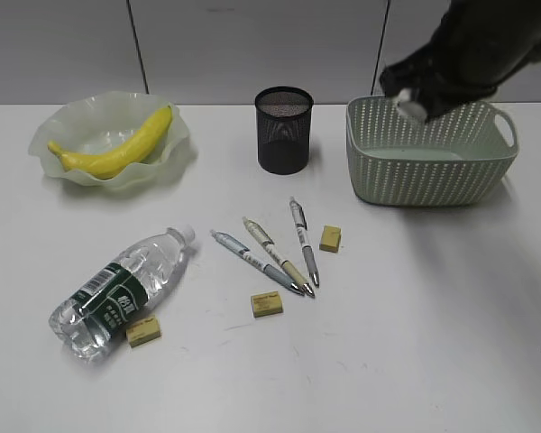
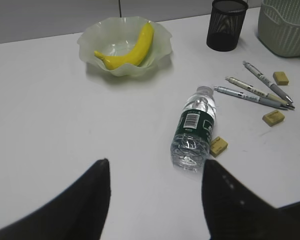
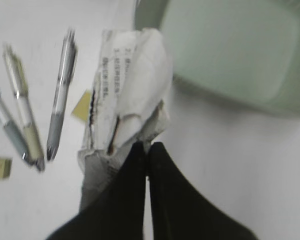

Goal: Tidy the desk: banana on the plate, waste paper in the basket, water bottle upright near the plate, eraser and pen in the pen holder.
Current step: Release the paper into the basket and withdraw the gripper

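I am seeing the left gripper (image 2: pixel 155 200) hanging with jaws apart and empty over the desk (image 1: pixel 433 343), the water bottle (image 1: pixel 122 293) lying on its side just ahead. Farther off, my right gripper (image 3: pixel 149 150) is pinching the waste paper (image 3: pixel 130 95) with fingers closed, apparently above the basket (image 1: pixel 428 167) rim, though blur is obscuring the exact spot.

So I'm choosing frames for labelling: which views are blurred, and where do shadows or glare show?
Exterior view: the desk is sharp, but the right arm above the basket is smeared; a soft shadow lies beside the plate. Left wrist view: sharp, with glints on the water bottle. Right wrist view: blurred throughout, the waste paper and pens soft.
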### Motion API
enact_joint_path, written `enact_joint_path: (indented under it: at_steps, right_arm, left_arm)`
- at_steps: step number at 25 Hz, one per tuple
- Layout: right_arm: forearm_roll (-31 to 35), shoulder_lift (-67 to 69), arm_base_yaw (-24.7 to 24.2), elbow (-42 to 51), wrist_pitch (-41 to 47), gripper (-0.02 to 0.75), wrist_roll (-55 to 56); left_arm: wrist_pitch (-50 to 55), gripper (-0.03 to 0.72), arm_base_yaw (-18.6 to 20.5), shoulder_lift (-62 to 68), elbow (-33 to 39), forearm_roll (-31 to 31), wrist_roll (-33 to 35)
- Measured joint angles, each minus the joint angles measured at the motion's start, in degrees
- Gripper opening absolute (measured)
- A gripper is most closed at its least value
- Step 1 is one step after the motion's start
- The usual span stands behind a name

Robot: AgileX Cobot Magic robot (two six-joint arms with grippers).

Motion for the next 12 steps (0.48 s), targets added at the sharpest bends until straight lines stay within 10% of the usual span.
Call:
enact_joint_path:
  at_steps: [12]
  right_arm:
    - [-8.20, 16.49, -7.93, -10.25, -11.87, 0.013, 3.40]
  left_arm:
    - [0.00, 0.435, 0.00, 0.00, 0.00, 0.00, 0.00]
